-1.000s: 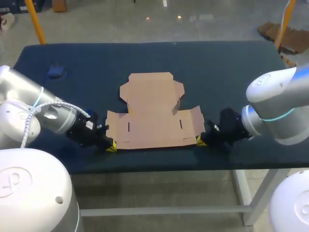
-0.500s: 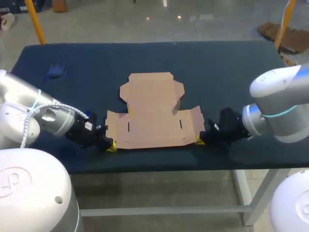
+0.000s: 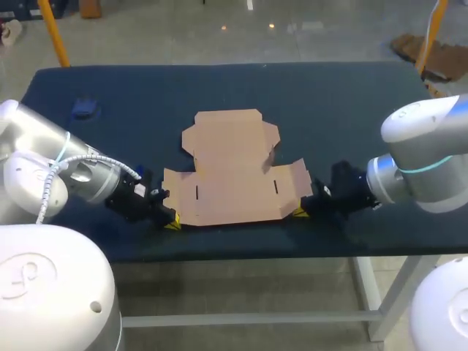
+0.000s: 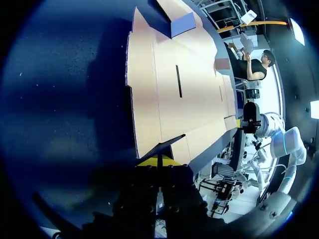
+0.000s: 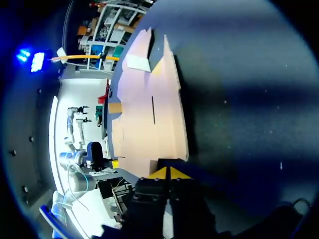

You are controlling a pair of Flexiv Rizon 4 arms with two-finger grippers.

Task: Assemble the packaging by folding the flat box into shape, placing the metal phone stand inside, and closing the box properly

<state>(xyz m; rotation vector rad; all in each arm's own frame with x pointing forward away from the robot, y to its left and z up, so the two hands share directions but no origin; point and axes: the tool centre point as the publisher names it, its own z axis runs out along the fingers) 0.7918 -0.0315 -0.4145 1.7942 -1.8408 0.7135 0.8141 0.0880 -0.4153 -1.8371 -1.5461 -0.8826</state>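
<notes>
Tightly closed; left gripper (image 3: 170, 221), right gripper (image 3: 300, 213) against box (image 3: 232, 172)

Matt cardboard on dark cloth

The flat box (image 3: 234, 172) is plain brown cardboard, smooth and dull. The table (image 3: 351, 110) has a matt navy, cloth-like cover. The left arm (image 3: 36, 183) and right arm (image 3: 424, 157) have glossy white shells.

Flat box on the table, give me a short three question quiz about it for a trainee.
1. True or false: the flat box is already folded into shape.
2. Where is the left tool? A: at the box's near left corner. B: on its middle. C: at its far edge.
3. Fill in: the right tool is at the box's near ____ corner.
Key: 1 false; 2 A; 3 right.
</notes>
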